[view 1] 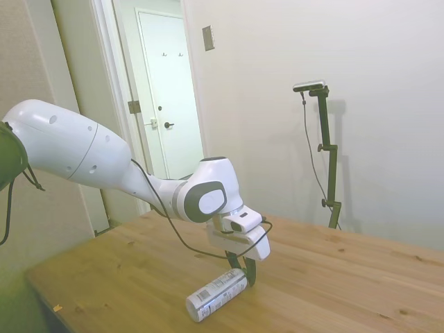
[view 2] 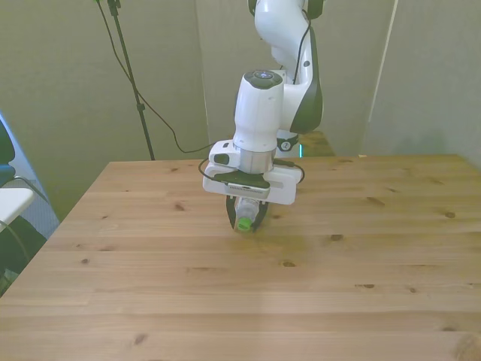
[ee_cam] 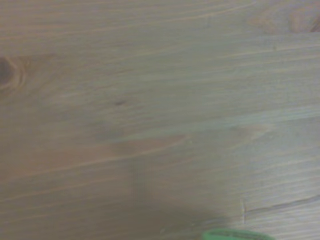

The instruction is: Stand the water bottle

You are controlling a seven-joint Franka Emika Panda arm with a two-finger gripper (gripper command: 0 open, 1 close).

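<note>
- Bottle: the water bottle [view 1: 216,295] lies on its side on the wooden table [view 1: 333,277], label up, white with dark print, base toward the side camera.
- Its green cap [view 2: 243,223] points toward the front camera; in the front view the cap shows just below the gripper body, between the dark fingers.
- Gripper [view 1: 242,272] is lowered over the cap end of the bottle, fingers pointing down at the table.
- Side view: one dark finger [view 1: 233,262] sits against the upper end of the bottle, a second shows just behind it at the neck. The fingers straddle the bottle near the cap.
- Front view: the fingers stand close on either side of the bottle's neck, narrow gap, bottle filling it. Pincer reads as clamped on the bottle, though actual contact at the pads is too small to confirm.
- Bottle body still rests along the tabletop in the side view; not upright.
- Wrist view: mostly blurred wood grain, a knot at one edge; a sliver of the green cap [ee_cam: 235,234] shows at the frame's border.
- White arm [view 1: 104,156] reaches in from the side view's left, wrist bent down, black cable looping along the forearm to the wrist.
- Bottle sits toward the middle of the table, slightly to the front view's left of centre, well apart from all edges.
- Background in side view: pale door [view 1: 166,97], plain wall.
</note>
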